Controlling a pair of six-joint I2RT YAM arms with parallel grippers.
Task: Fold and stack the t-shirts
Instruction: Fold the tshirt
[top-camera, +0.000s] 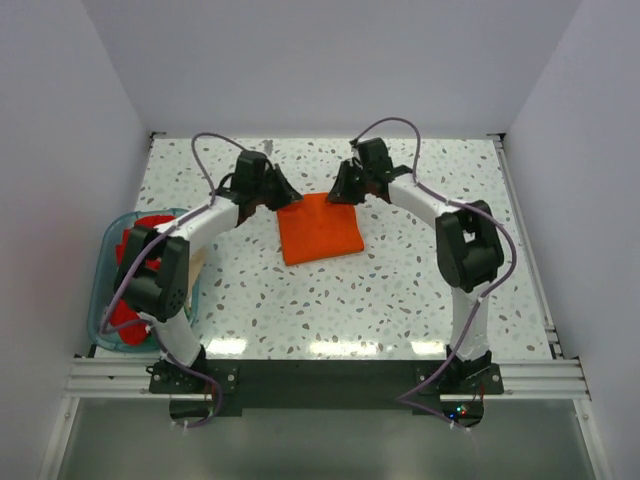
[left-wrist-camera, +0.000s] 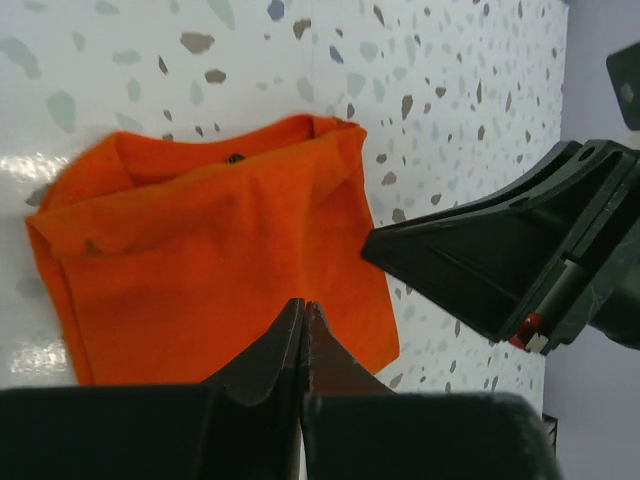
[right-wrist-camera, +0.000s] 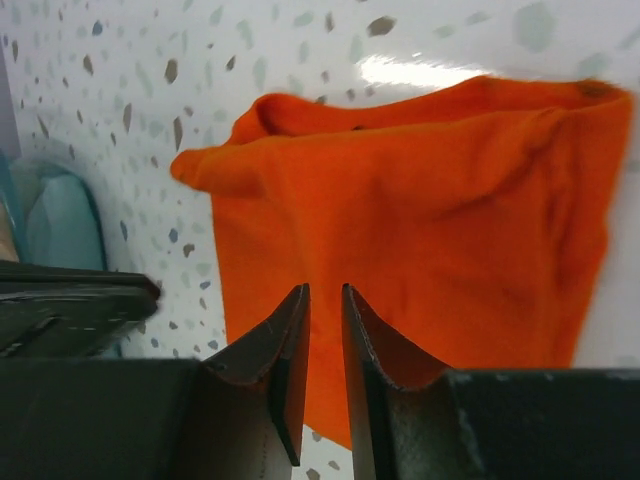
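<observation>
A bright orange t-shirt (top-camera: 318, 228) lies folded into a rough square on the speckled table (top-camera: 400, 290), its top layer a little rumpled (left-wrist-camera: 210, 250) (right-wrist-camera: 420, 220). My left gripper (top-camera: 287, 196) hovers over its far left corner, and in the left wrist view the jaws (left-wrist-camera: 303, 305) are pressed together with nothing between them. Over the far right corner, my right gripper (top-camera: 342, 190) holds its jaws (right-wrist-camera: 325, 290) a narrow gap apart, empty, with orange cloth showing below. Red t-shirts (top-camera: 135, 245) lie bunched in the tub at the left.
A translucent teal tub (top-camera: 108, 300) stands at the table's left edge beside the left arm, and its corner shows in the right wrist view (right-wrist-camera: 55, 220). White walls close in the table on three sides. The two grippers hang close together above the shirt's far edge.
</observation>
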